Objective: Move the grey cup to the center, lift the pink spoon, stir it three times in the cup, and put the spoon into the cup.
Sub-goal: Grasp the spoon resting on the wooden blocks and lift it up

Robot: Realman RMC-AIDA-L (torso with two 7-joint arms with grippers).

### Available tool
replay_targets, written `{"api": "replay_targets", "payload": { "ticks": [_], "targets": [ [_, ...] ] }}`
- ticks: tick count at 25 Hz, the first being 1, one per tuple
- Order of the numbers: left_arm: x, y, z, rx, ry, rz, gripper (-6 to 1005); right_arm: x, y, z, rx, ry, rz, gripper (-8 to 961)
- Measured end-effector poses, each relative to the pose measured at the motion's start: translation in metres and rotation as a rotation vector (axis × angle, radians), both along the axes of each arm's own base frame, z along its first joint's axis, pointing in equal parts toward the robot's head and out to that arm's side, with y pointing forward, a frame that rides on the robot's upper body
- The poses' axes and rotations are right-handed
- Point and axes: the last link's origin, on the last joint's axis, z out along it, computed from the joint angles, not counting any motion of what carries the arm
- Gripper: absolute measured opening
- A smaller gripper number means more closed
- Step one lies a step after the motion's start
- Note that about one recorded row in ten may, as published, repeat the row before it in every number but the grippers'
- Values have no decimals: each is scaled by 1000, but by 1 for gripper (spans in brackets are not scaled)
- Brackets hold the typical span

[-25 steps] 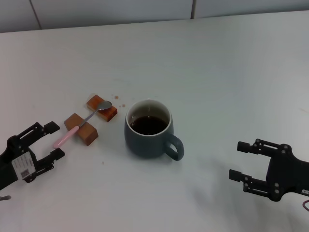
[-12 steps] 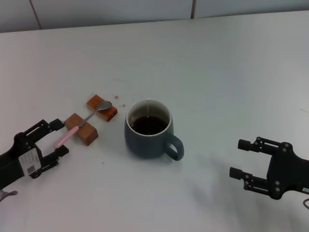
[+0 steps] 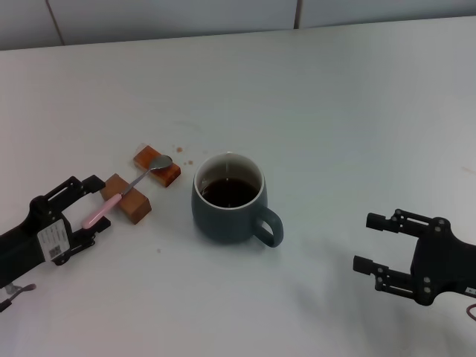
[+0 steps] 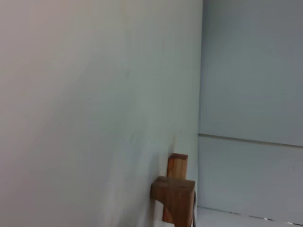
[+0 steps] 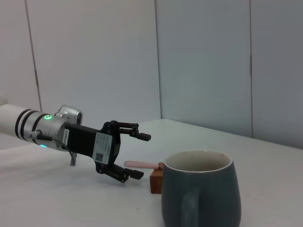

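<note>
L gripper (image 3: 92, 207) spread around pink spoon (image 3: 119, 195) handle end.
Spoon rests across two wooden blocks (image 3: 125, 198), beside grey cup (image 3: 230, 198); R gripper (image 3: 370, 244) spread, well apart.

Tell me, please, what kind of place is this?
Probably a robot test bench in a lab: a bare white table against plain white wall panels, with only a staged grey cup, a pink spoon resting on wooden blocks, and two robot arms.
</note>
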Motion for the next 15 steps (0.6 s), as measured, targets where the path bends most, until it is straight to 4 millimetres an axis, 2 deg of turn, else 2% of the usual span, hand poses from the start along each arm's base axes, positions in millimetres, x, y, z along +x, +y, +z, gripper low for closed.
{"api": "replay_targets", "payload": {
  "ticks": [15],
  "targets": [
    [2,6,-8,4,16,0,783,-1,3,1,9,-2,1,684]
  ]
}}
